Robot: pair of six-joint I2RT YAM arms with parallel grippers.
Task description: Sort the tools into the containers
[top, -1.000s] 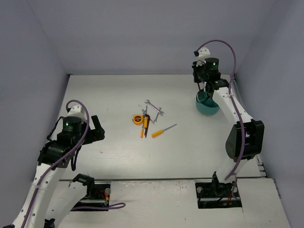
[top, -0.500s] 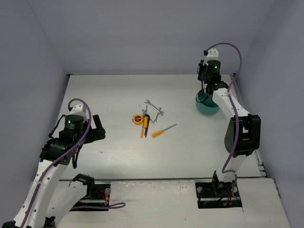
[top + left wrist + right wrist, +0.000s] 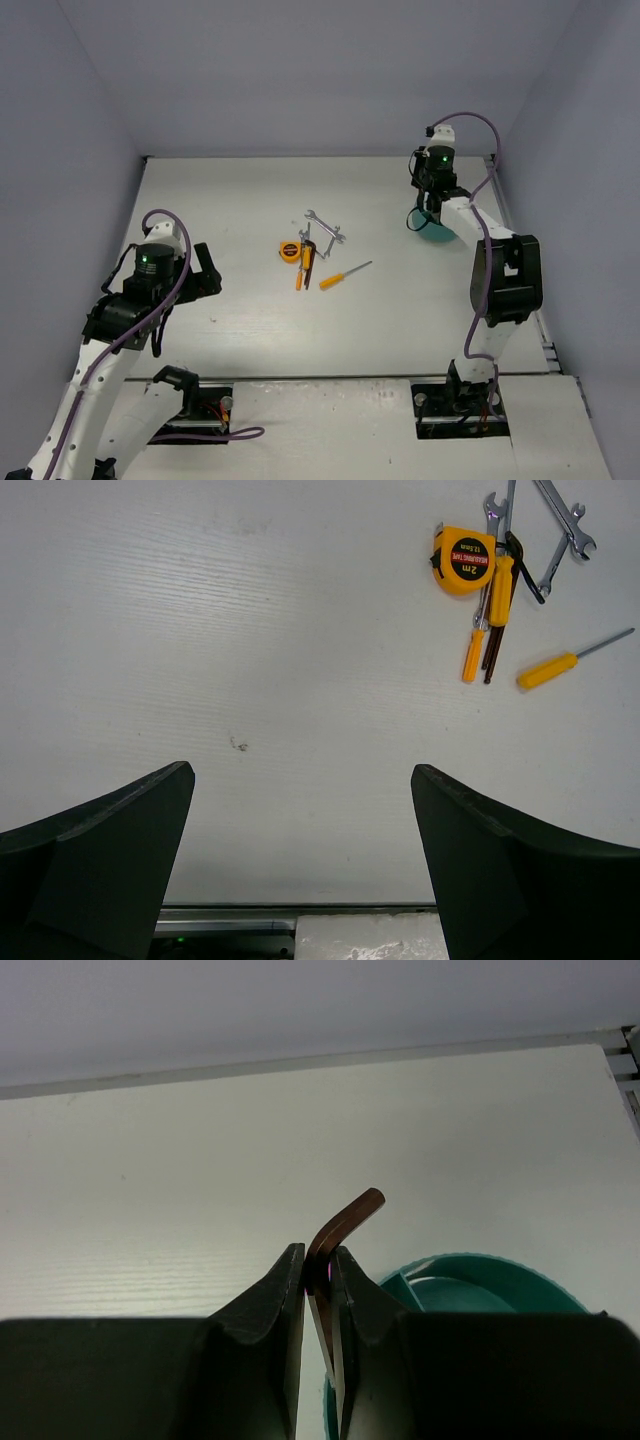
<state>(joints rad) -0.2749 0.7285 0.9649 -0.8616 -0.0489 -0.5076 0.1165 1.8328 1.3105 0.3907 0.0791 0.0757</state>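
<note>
Our right gripper (image 3: 318, 1278) sits closest to the lens in its wrist view, its two dark fingers (image 3: 265, 1305) pinched narrow on the hex key (image 3: 347, 1215). We see the key's long leg running down between the pads, while its short bent end sticks up and to the right above the fingertips. Just below and to the right of the fingers, at the lower right of the frame, lies the teal cup (image 3: 500, 1265), with a divider showing inside. The key's lower end is hidden by the fingers, so we cannot tell whether it reaches the rim. From above, this arm hangs over the cup at the right side of the white table (image 3: 220, 200).

Our left gripper (image 3: 302, 800) has its fingers spread wide above the table, holding nothing. Well apart from it, in the upper right of that wrist view, we find the other tools close together. They are the yellow tape measure (image 3: 463, 558), orange-handled screwdrivers (image 3: 474, 652) just right of it, one more lying alone lower right, and silver wrenches (image 3: 580, 544) at the top edge.
</note>
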